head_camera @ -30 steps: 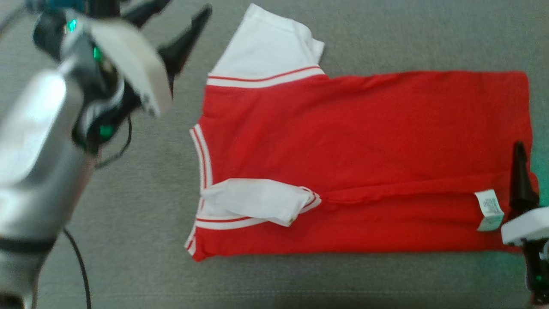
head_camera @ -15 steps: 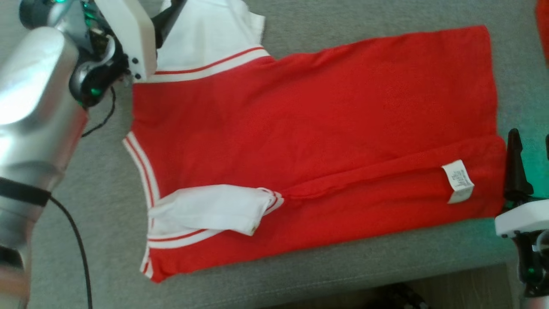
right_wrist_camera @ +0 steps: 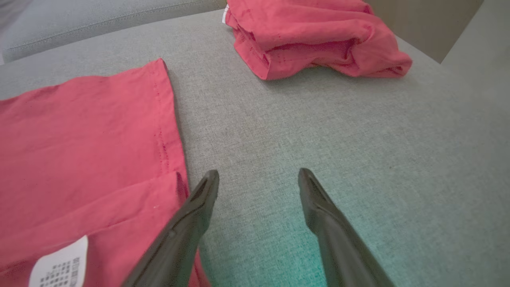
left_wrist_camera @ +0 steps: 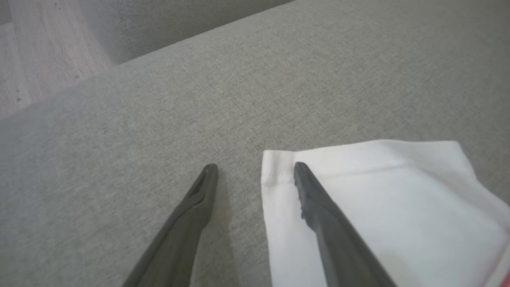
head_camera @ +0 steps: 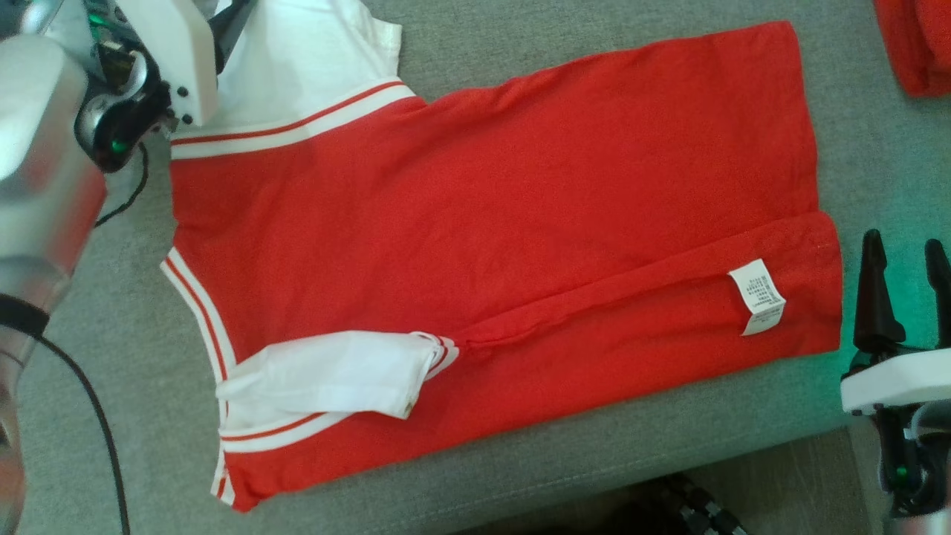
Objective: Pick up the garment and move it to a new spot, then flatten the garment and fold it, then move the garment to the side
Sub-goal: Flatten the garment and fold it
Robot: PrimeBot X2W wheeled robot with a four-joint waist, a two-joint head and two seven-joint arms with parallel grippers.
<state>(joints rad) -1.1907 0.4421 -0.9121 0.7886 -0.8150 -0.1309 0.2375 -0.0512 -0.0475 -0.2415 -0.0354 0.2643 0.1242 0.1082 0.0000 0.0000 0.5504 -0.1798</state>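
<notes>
A red garment (head_camera: 505, 200) with white sleeves lies flat on the grey cushion (head_camera: 594, 453), its near long edge folded over, showing a white label (head_camera: 758, 297). The near sleeve (head_camera: 327, 375) is folded onto the body. My left gripper (left_wrist_camera: 255, 167) is open at the far sleeve (left_wrist_camera: 398, 207): one finger over the white cloth's corner, the other over bare cushion. My right gripper (head_camera: 905, 286) stands open just beyond the hem's near corner, nothing between its fingers. In the right wrist view the right gripper (right_wrist_camera: 259, 173) hangs over bare cushion beside the hem (right_wrist_camera: 163, 131).
Another red garment (right_wrist_camera: 318, 36) lies bunched at the far right of the cushion (right_wrist_camera: 318, 131), also seen in the head view (head_camera: 917, 44). The cushion's front edge runs near the bottom, with wood floor (head_camera: 787, 483) below it. My left arm (head_camera: 44, 148) covers the upper left.
The head camera has turned, shifting the whole picture left and tilting it. My left gripper has moved from beside the far sleeve to over its corner. The right gripper stays by the hem.
</notes>
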